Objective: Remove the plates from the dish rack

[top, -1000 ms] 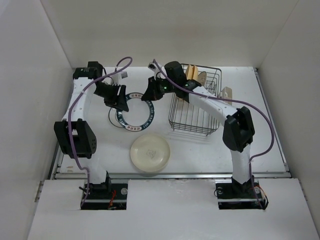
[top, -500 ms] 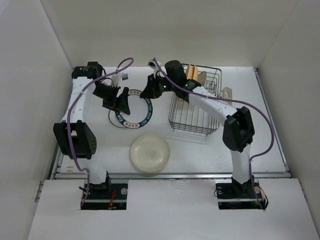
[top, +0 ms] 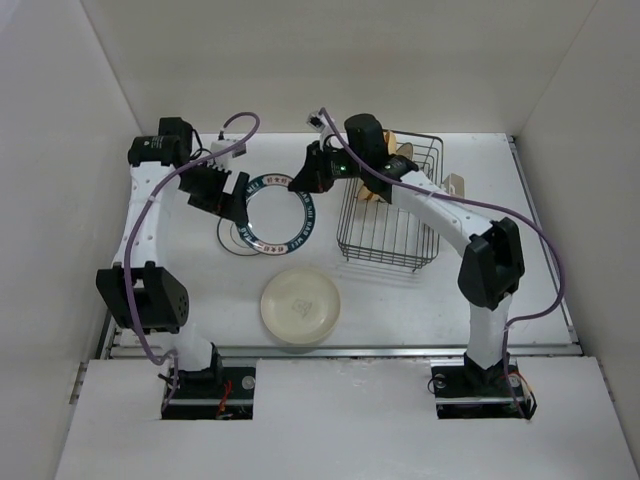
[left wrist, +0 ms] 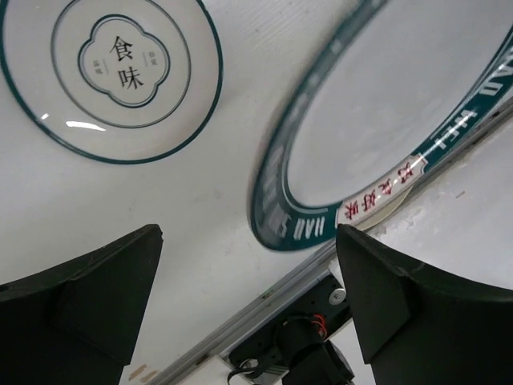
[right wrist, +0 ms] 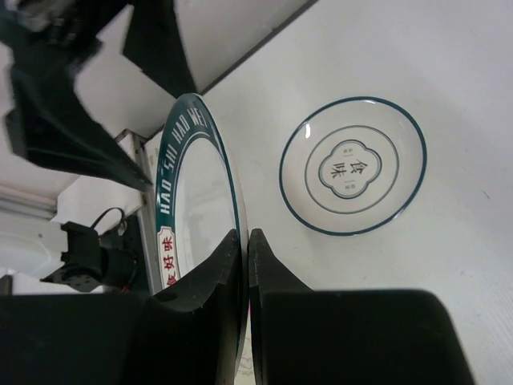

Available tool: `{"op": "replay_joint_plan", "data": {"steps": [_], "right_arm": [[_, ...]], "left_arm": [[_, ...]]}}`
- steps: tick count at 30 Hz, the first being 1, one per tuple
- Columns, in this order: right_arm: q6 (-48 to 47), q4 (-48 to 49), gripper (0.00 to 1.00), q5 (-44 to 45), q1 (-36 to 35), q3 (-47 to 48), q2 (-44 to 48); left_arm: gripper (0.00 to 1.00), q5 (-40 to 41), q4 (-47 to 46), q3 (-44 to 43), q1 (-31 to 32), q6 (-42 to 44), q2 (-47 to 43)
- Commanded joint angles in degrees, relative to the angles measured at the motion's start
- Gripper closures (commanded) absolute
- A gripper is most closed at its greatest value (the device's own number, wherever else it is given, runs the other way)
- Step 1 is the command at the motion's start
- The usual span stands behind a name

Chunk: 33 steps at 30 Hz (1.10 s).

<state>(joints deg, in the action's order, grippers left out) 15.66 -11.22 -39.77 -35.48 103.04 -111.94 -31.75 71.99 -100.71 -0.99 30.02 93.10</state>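
Looking over the white table (top: 400,300), the biggest item is the dish rack (top: 390,225), a dark wire basket right of centre in the top view. Its front part is bare wire. Tan plates (top: 396,155) stand on edge at its far end, upper right of centre.

Next is the teal-banded plate (top: 278,212), with white and red lettering on the band. It sits just left of the rack, mid-frame, and is out of the basket. It is held tilted, and its lower left rim overlaps the thin-ringed plate (top: 234,238) in the top view. I can't tell if the two touch.

The cream plate (top: 300,306) lies flat, lower centre, apart from the others. The thin-ringed plate lies flat on the table too, and its centre emblem shows in the wrist views.

The right gripper (right wrist: 243,241) has its jaws pressed together on the banded plate's rim, at the upper right of that plate in the top view. The left gripper (top: 230,198) has its jaws spread wide with nothing between them. It sits at the plate's left edge, close to it but not gripping.

A small cream cup holder (top: 455,187) hangs on the rack's right side.
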Motion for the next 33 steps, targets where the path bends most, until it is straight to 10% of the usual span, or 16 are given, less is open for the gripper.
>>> {"op": "replay_joint_plan", "data": {"steps": [1,5,12,17,23,33], "right_arm": [[1.13,5.59,1.00,-5.58,0.06,-0.47,2.69],[4.64,9.98,1.00,-9.44,0.06,-2.15,2.08],[7.28,11.49,1.00,-10.07,-0.46,-2.15,-0.03],[7.81,10.70,0.99,-5.68,-0.46,-1.62,-0.56],[7.19,0.25,0.25,8.90,-0.46,3.65,-1.79],[3.86,-5.12,0.23,25.79,-0.46,2.95,4.79]], "left_arm": [[0.12,-7.09,0.35,1.03,-0.32,1.18,2.26],[0.19,-11.83,1.39,0.34,-0.32,1.18,5.07],[0.97,-21.43,8.86,-2.57,-0.32,5.49,8.24],[1.00,-21.43,8.53,-3.09,-1.81,1.91,9.47],[1.00,-13.46,-0.61,-3.71,-7.88,-11.89,12.71],[1.00,-1.39,-4.93,-6.87,-9.90,-21.76,25.45]]}}
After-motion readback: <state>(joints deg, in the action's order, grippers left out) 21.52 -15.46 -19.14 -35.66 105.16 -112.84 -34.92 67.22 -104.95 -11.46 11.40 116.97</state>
